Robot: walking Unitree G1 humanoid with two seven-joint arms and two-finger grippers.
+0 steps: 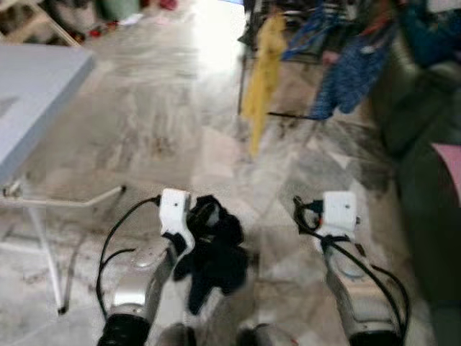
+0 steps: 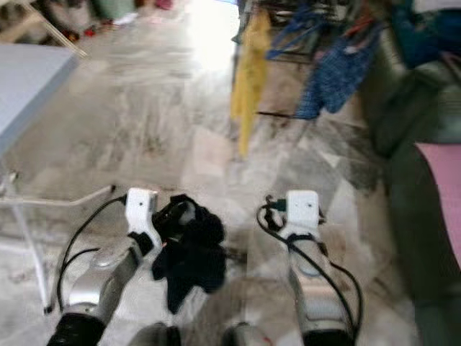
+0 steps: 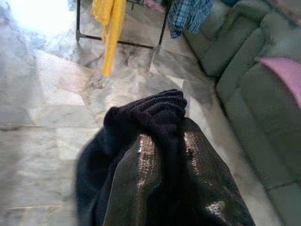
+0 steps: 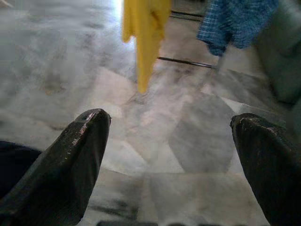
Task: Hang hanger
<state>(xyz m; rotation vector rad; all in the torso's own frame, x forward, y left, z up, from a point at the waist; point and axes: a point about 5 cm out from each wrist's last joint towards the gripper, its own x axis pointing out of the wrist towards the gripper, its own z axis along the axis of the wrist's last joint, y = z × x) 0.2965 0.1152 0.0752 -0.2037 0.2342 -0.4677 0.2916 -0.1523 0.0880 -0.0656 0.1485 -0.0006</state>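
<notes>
Low in the frame, the left gripper (image 1: 204, 216) has its fingers clamped on a bunched dark garment (image 1: 212, 259) that hides them, and no hanger can be made out in it. Right gripper (image 4: 174, 155) fingers stand wide apart over bare floor; the clothes rack (image 1: 317, 43) at upper right is blurred and cut off.

Floor: pale marble tiles (image 1: 158, 122) — a bright glare of light (image 1: 216, 36) at the far end.
Furniture: grey counter (image 1: 36, 94) at the left; dark green sofa (image 1: 425, 166) along the right — pink cushion (image 1: 450, 162) on it.
</notes>
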